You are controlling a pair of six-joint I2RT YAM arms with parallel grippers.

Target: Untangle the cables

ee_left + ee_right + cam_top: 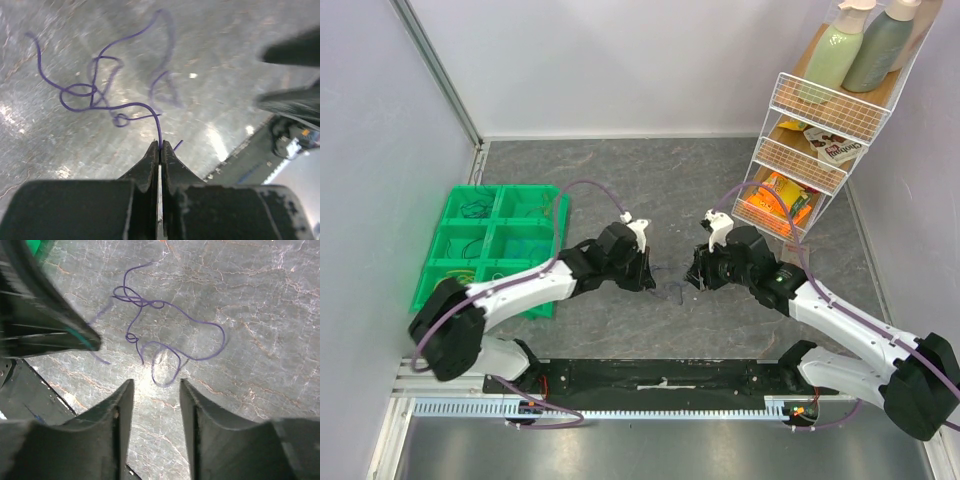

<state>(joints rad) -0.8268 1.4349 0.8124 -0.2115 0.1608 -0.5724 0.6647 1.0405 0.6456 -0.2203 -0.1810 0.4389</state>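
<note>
One thin tangled purple wire (159,125) hangs above the grey table (620,170), its end pinched in the closed left gripper (160,146). The right gripper (156,382) hangs with fingers apart just short of its loops.

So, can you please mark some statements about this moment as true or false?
1. The left tool is shut on the purple cable. True.
2. The right tool pinches that cable too. False: its jaws stand open, with nothing between them.
3. The green tray sits on the right side. False: it is on the left; the wire rack is on the right.
4. Bottles stand on the rack's top shelf. True.
</note>
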